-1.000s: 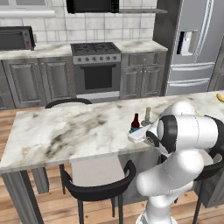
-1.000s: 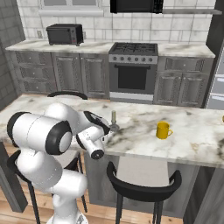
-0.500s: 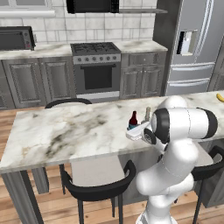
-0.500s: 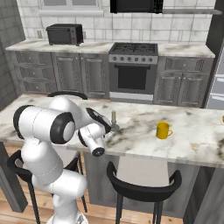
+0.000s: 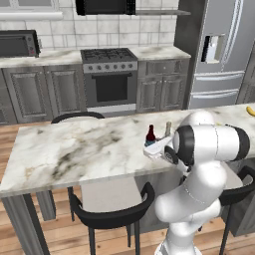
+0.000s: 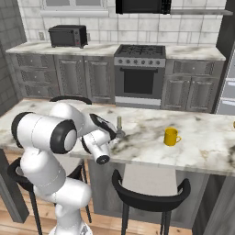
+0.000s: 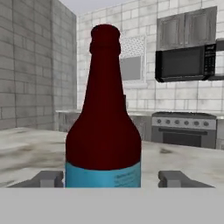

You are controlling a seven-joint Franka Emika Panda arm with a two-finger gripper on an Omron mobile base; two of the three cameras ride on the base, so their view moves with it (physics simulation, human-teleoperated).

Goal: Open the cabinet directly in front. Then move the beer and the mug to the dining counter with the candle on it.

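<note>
The beer (image 7: 103, 122), dark brown-red with a blue label, stands upright on the dining counter (image 5: 74, 149) between my gripper's (image 7: 111, 179) fingertips (image 7: 175, 178). The gripper is open, with a clear gap between the right tip and the glass. In the left base view the beer (image 5: 150, 133) stands just left of the candle (image 5: 168, 128), with my gripper (image 5: 152, 144) at its foot. In the right base view the candle (image 6: 119, 125) stands beside my hand, and the yellow mug (image 6: 171, 136) stands further right on the dining counter (image 6: 206, 147). My arm hides the beer there.
Black chairs (image 5: 112, 209) (image 6: 149, 197) sit under the near edge of the slab. Beyond it are the stove (image 5: 110, 74), grey base cabinets and a steel fridge (image 5: 219, 50). A dark grey two-door wall cabinet (image 7: 186, 26) above the microwave is shut.
The fingers have spread away from the beer, which stays standing on the counter. The arm's upper links have barely moved.
</note>
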